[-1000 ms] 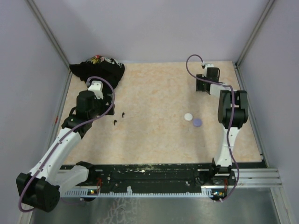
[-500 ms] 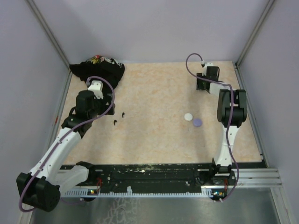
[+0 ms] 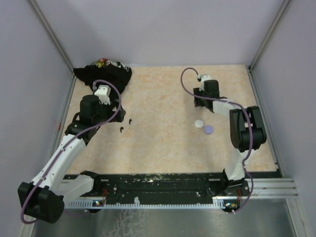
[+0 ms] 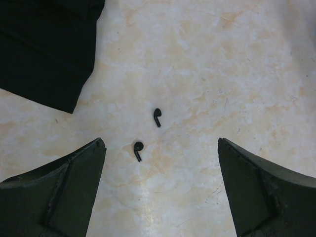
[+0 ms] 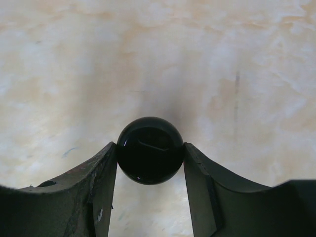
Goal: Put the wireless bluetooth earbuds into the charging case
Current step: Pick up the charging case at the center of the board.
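Top external: right claw (image 3: pixel 201 100) carried black case (image 5: pixel 149 150) leftward.

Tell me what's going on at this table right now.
The job is getting earbuds into a charging case. The right gripper has its fingers closed on a round black case, probably the charging case; whether it is lifted off the table cannot be told. The left gripper hangs open above two black earbuds lying apart. A white disc and a lavender disc lie side by side close to the right gripper, untouched.
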### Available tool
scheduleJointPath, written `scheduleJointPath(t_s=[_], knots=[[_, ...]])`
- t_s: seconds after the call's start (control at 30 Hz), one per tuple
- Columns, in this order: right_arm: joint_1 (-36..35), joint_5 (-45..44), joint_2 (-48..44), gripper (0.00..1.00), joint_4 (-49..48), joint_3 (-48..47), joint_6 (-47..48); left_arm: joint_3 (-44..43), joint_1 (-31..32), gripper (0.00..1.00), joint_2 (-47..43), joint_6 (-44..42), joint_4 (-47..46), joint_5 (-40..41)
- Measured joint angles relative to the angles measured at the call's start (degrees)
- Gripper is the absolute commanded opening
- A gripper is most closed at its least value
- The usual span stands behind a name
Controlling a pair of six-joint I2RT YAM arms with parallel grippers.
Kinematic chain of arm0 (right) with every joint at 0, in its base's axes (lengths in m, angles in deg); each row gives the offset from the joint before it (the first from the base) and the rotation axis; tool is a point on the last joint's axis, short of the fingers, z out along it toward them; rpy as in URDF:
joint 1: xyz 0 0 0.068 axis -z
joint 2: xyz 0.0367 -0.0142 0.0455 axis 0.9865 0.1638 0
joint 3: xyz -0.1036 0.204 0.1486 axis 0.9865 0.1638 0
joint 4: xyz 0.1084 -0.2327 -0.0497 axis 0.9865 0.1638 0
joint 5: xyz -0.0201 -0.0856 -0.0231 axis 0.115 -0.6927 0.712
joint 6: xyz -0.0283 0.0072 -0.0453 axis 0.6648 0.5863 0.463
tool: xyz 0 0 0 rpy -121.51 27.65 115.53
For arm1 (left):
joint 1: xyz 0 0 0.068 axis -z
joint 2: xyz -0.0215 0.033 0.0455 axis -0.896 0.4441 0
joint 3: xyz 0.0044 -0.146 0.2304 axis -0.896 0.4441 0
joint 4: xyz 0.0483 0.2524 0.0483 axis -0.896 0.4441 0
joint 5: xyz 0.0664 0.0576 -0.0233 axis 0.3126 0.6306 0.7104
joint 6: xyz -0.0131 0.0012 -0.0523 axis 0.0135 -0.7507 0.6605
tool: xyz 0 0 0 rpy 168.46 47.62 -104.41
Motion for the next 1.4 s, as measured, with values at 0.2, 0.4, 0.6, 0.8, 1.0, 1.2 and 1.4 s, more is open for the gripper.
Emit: scheduleJointPath(t_s=[0.2, 0.4, 0.6, 0.8, 1.0, 1.2, 1.4], knots=[[-9.9, -0.6, -12.2, 0.42, -3.0, 8.5, -0.5, -1.9, 0.0, 1.00, 1.3, 2.1, 0.1, -4.8], [-18.4, -0.9, -23.6, 0.42, -7.0, 15.1, -0.7, -5.4, 0.0, 0.98, 2.2, 5.6, -0.2, -11.4], [-27.7, -1.3, -31.6, 0.42, -12.8, 20.5, 0.5, -5.9, 0.0, 0.91, 3.1, 13.3, -3.8, -22.3], [-33.8, -1.7, -36.1, 0.41, -17.7, 24.2, 2.9, -5.2, 0.7, 0.83, 3.7, 21.7, -9.6, -29.7], [-37.7, -1.5, -39.4, 0.40, -22.6, 27.5, 5.5, -4.9, 4.8, 0.76, 5.7, 27.1, -14.2, -32.0], [-40.7, -1.1, -41.0, 0.40, -26.1, 29.3, 7.3, -4.9, 10.7, 0.72, 9.3, 29.6, -16.3, -31.6], [-42.0, -0.7, -43.4, 0.39, -27.0, 30.9, 8.0, -4.9, 15.0, 0.62, 11.5, 30.9, -17.2, -30.0]])
